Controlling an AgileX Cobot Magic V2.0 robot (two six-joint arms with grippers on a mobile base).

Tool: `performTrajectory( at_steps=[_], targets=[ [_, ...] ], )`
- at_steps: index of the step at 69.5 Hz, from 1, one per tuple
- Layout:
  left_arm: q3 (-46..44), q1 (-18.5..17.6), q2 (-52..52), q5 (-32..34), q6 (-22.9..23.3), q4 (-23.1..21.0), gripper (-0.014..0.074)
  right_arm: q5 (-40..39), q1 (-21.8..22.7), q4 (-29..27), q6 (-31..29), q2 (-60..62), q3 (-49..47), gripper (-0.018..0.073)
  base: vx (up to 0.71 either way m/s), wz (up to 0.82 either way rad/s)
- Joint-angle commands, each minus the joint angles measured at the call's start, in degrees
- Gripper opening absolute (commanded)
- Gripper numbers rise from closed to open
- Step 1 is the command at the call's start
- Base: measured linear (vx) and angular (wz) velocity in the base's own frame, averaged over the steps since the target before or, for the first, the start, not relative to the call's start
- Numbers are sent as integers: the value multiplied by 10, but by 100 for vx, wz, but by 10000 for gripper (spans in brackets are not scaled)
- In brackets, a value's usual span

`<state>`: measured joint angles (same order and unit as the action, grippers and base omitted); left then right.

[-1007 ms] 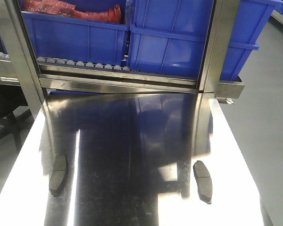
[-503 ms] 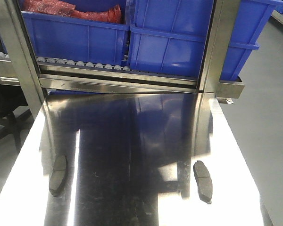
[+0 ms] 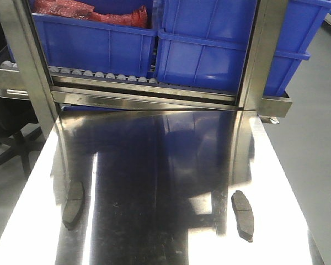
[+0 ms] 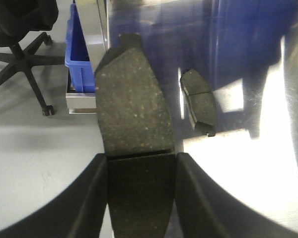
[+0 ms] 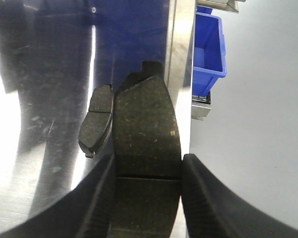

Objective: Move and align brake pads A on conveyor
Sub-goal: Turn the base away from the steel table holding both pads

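Observation:
Two brake pads A lie on the shiny steel table (image 3: 165, 182): one near its left edge (image 3: 73, 205), one near its right edge (image 3: 243, 215). My left gripper (image 4: 141, 163) is shut on a third dark pad (image 4: 131, 109), held lengthwise over the table's left edge, with the left table pad (image 4: 198, 101) just beyond to the right. My right gripper (image 5: 146, 161) is shut on another pad (image 5: 146, 124) over the table's right edge, beside the right table pad (image 5: 96, 124). The conveyor is out of view. Neither gripper shows in the front view.
Blue bins (image 3: 209, 44) stand on a steel roller rack (image 3: 99, 74) behind the table; one holds red parts (image 3: 88, 11). Steel uprights (image 3: 27, 66) frame the rack. An office chair (image 4: 20, 44) stands on the grey floor at the left. Small blue bins (image 5: 208, 49) sit under the rack.
The whole front view has shifted: rack, table and both lying pads now appear slightly lower and further right in the frame. The pads keep their places on the table.

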<state>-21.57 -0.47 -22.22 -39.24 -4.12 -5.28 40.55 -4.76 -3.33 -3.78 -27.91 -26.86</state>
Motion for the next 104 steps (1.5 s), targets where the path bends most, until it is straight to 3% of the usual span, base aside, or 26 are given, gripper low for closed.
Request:
performTrajectory(
  at_steps=[1, 62, 104],
  targets=[
    [-17, -3, -3, 46, 4, -7, 174, -48, 3, 0, -6, -1, -18, 188, 1, 9],
    [-17, -3, -3, 46, 4, -7, 174, -48, 3, 0, -6, -1, -18, 188, -6, 17],
    [-17, -3, -3, 46, 4, -7, 174, -48, 3, 0, -6, -1, -18, 188, -7, 50]
  ],
)
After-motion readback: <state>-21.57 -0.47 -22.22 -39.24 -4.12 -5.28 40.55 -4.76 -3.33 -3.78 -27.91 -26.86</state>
